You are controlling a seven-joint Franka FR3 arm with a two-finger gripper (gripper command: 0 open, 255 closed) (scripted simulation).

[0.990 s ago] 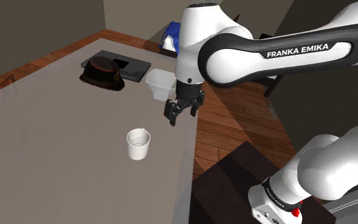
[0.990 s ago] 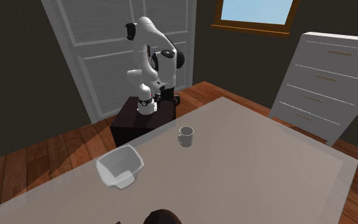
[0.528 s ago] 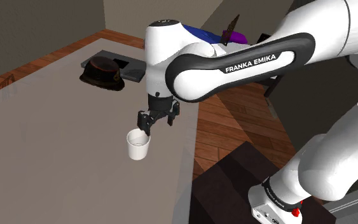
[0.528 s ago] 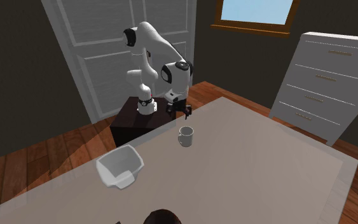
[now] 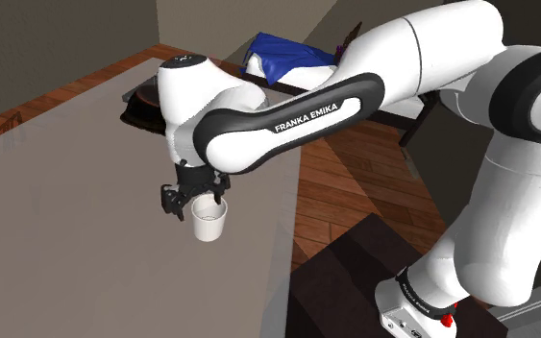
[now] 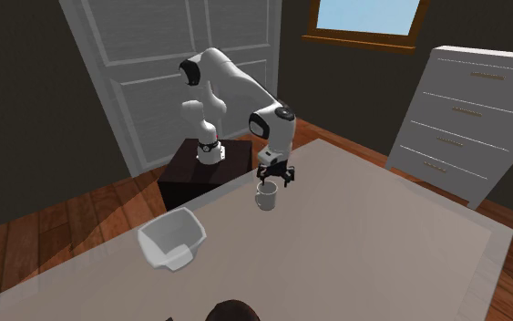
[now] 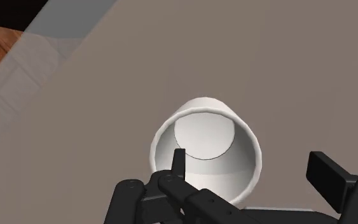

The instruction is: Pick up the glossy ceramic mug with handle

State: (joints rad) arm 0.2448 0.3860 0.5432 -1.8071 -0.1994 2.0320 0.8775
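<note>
- The end effector (image 7: 250,164) hangs open just above the white mug (image 7: 204,137), which stands upright on the desk (image 7: 285,63). One finger (image 7: 179,160) sits over the mug's mouth and the other stands well outside its wall, so the grip looks aimed at the wall, not the whole body.
- If the descent is slightly off, the inner fingertip could land on the rim instead of slipping inside, tipping or shoving the mug.
- A pinch on one glossy wall is a thin hold, and the mug may swing or slip out on the lift.
- I cannot tell where the handle points. If it lies under the outer finger, closing would strike it first and twist the mug.
- The mug stands near the desk's edge on the stand's side, so a shove that way could drop it to the wooden floor (image 5: 355,163).
- The white bin (image 6: 172,239) is well apart and poses no likely trouble.
</note>
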